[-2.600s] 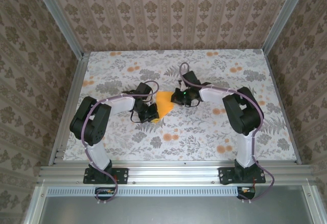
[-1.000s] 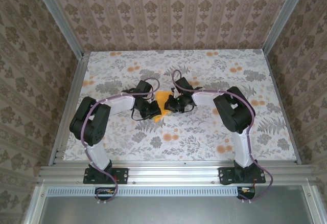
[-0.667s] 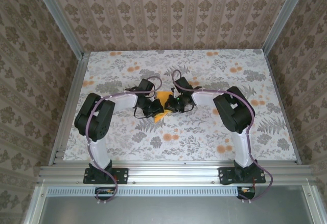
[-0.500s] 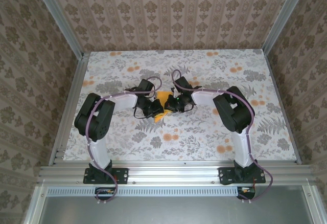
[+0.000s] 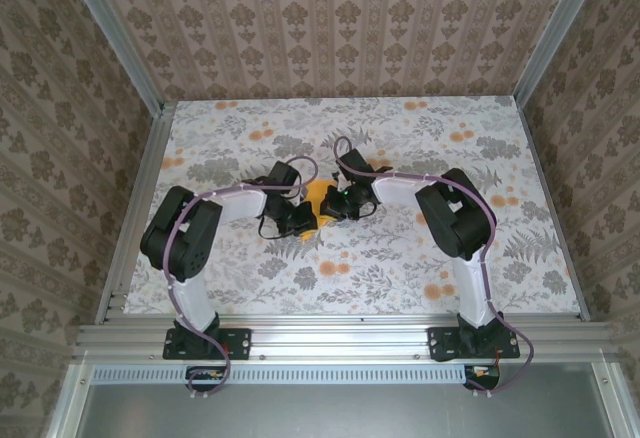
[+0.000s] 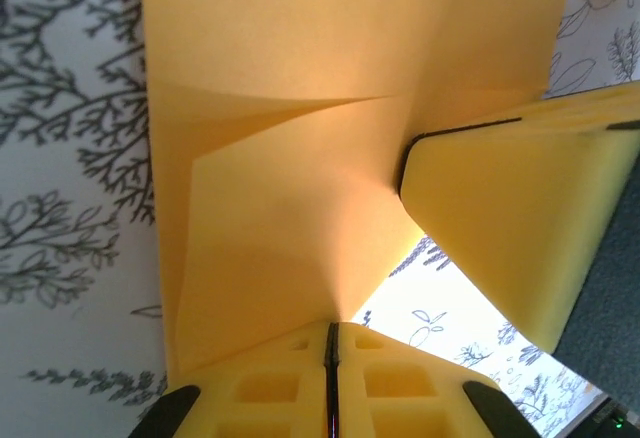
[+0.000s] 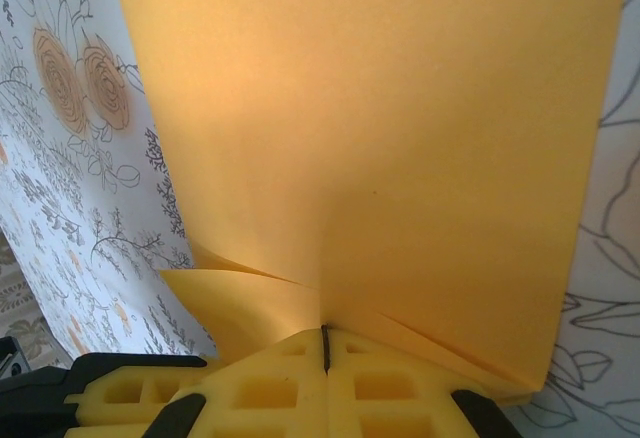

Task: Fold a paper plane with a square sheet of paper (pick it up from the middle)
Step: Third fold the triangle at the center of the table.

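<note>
The square sheet of paper point(image 5: 317, 196) is a creased orange shape held up between both grippers at the middle of the table. In the left wrist view the paper point(image 6: 300, 108) fans upward with a diagonal fold, and my left gripper point(image 6: 332, 333) is shut on its lower tip. My right gripper point(image 7: 325, 343) is shut on another edge of the paper point(image 7: 400, 138), which spreads wide above it with a loose flap at lower left. From above, the left gripper point(image 5: 304, 216) and right gripper point(image 5: 331, 205) nearly touch. The right gripper's yellow fingers point(image 6: 500, 218) stand close beside the left one.
The floral tablecloth point(image 5: 400, 258) covers the table, with aluminium rails point(image 5: 330, 338) along the near edge and patterned walls on three sides. Both arms bend inward toward the centre. Open tabletop lies at the front and at the back.
Since the earliest frame the right gripper has moved left to meet the left one, and the visible paper has shrunk between them. Over the last second both grippers stay shut on it.
</note>
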